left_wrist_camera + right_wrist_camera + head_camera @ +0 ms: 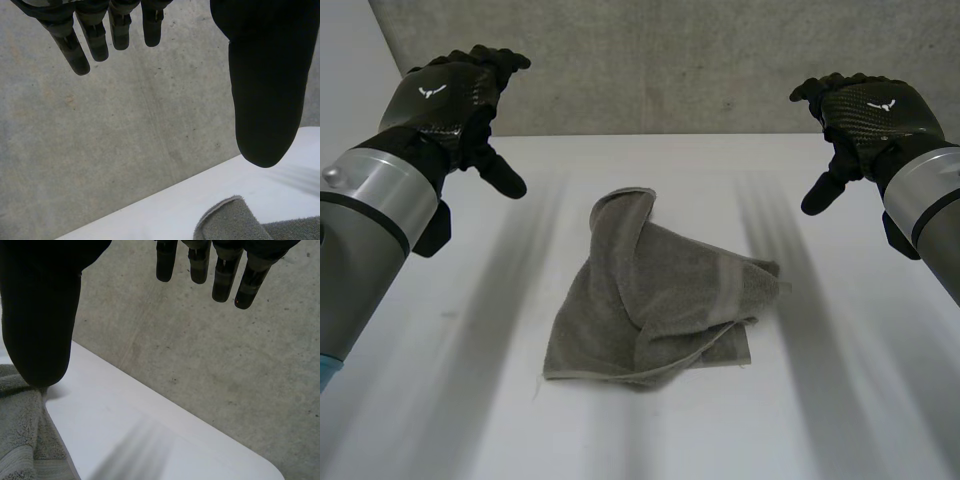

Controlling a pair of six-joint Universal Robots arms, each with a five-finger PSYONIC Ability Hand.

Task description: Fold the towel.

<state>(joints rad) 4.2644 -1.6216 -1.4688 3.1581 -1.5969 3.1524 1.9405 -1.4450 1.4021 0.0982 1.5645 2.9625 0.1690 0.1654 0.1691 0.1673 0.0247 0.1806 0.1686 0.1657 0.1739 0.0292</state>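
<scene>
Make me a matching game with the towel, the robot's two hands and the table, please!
Things:
1. towel
2. left hand
3. right hand
4. table

Descriptions:
A. white, with the cloth lying on it
B. open, held above the table at the head view's right side
C. grey, crumpled in the middle
D. open, held above the table at the head view's left side

Pairs: 1-C, 2-D, 3-B, 4-A

bare table (pixel 840 400) all around crumpled towel (pixel 655 295)
</scene>
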